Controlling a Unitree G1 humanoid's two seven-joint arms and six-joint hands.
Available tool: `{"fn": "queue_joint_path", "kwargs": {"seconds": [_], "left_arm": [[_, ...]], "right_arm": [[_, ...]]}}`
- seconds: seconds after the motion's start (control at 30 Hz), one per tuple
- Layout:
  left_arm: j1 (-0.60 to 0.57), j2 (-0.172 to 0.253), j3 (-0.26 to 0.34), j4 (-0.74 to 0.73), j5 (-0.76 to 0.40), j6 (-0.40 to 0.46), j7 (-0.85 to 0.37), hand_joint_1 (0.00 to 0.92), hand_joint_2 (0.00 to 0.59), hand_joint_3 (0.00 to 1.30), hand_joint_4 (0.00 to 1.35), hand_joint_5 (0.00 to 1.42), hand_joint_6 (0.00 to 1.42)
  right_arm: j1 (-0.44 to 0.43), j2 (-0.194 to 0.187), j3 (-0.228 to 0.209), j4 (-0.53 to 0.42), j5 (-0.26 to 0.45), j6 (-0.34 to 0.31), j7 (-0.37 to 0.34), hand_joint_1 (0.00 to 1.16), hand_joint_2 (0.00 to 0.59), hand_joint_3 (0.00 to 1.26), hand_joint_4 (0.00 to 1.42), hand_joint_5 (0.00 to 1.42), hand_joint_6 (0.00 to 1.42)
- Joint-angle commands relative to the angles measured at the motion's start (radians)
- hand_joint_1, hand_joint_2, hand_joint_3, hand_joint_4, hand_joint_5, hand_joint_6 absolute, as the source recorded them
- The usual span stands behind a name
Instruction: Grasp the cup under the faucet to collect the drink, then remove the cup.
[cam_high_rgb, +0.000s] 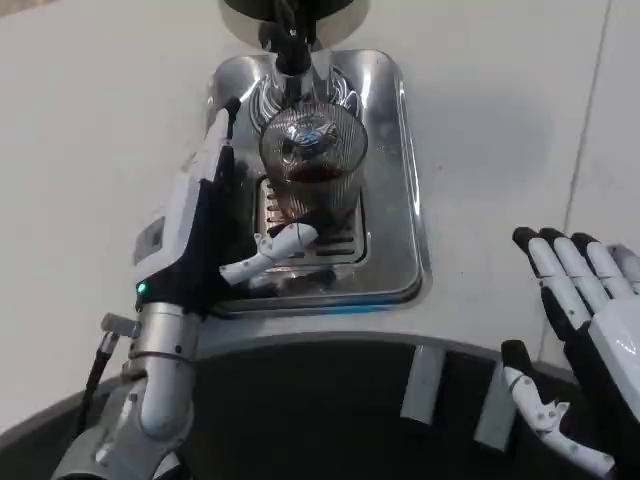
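A clear ribbed cup (312, 150) with a little dark drink in it stands on the steel drip tray (400, 200), right under the black faucet (291, 45). My left hand (205, 225) is open around the cup. Its fingers (222, 140) run up along the cup's left side, and its thumb (275, 250) crosses in front and touches the cup's near lower wall. My right hand (580, 330) hangs over the table at the lower right, well away from the tray, with its fingers spread and nothing in it.
The tray's slotted grate (335, 245) lies under and in front of the cup. The dispenser's dark body (295, 10) stands at the top edge. White table (90, 150) spreads to both sides. A dark curved edge (330, 400) runs along the near side.
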Motion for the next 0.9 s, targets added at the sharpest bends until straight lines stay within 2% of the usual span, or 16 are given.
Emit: {"fn": "queue_joint_path", "kwargs": {"seconds": [0.03,0.23,0.37,0.6,0.9], "left_arm": [[-0.020,-0.022,-0.008,0.045,-0.017,-0.012,0.003,0.293,0.049,0.00,0.00,0.09,0.10],[0.002,-0.013,0.016,0.018,-0.077,-0.081,-0.020,0.285,0.038,0.00,0.00,0.09,0.09],[0.017,-0.011,0.000,-0.008,-0.070,-0.105,-0.024,0.282,0.036,0.00,0.00,0.09,0.09],[0.039,-0.014,-0.034,-0.026,-0.046,-0.113,-0.026,0.289,0.032,0.00,0.00,0.10,0.10],[-0.005,-0.025,-0.045,0.022,-0.039,-0.099,-0.034,0.381,0.039,0.00,0.00,0.10,0.11]], "right_arm": [[0.025,-0.004,-0.009,-0.038,0.023,0.006,0.026,0.12,0.565,0.00,0.00,0.00,0.00],[0.017,-0.003,-0.011,-0.038,0.029,0.017,0.054,0.10,0.564,0.00,0.00,0.00,0.00],[0.003,0.000,0.000,-0.032,0.024,0.025,0.062,0.09,0.565,0.00,0.00,0.00,0.00],[-0.008,0.014,0.029,-0.031,0.008,0.038,0.067,0.09,0.566,0.00,0.00,0.00,0.00],[-0.001,0.031,0.046,-0.052,0.000,0.060,0.070,0.08,0.566,0.00,0.00,0.00,0.00]]}}
